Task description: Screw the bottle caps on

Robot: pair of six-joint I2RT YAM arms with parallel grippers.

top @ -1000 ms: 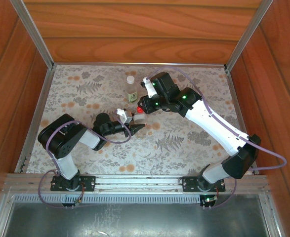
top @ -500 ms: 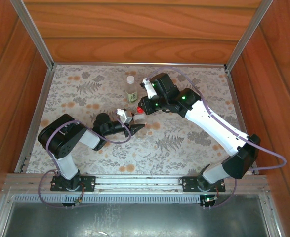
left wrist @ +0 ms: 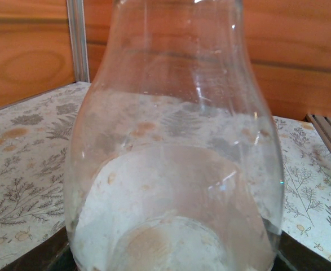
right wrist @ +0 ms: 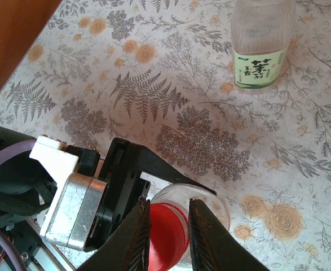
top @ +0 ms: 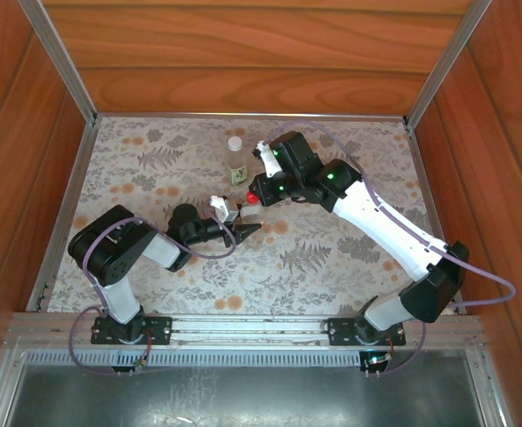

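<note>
the right claw is clamped on the red cap, one finger pressed to each side of it, and the cap sits on the mouth of the short bottle. over the last second almost nothing has shifted. the right wrist has turned or settled only slightly in the top view, and the cap, both bottles and the left arm lie where they were. i take that to mean the red cap is being threaded on in small turns and not placed afresh. how far it is seated i cannot tell.

the left claw is closed around the short bottle's body, bracing it at mid-counter, a little left of the right claw.

farther back stands the labelled bottle, well apart from both claws, with the white cap on top. whether that one is tight cannot be seen.

the top view gives the layout on the counter: both arms meet at the middle, and the other bottle is behind them. the right wrist view adds the finger contact on the red cap and the left claw's black fingers beside the bottle. the left wrist view shows the clear wall of the short bottle very close, with nothing of its cap.
</note>
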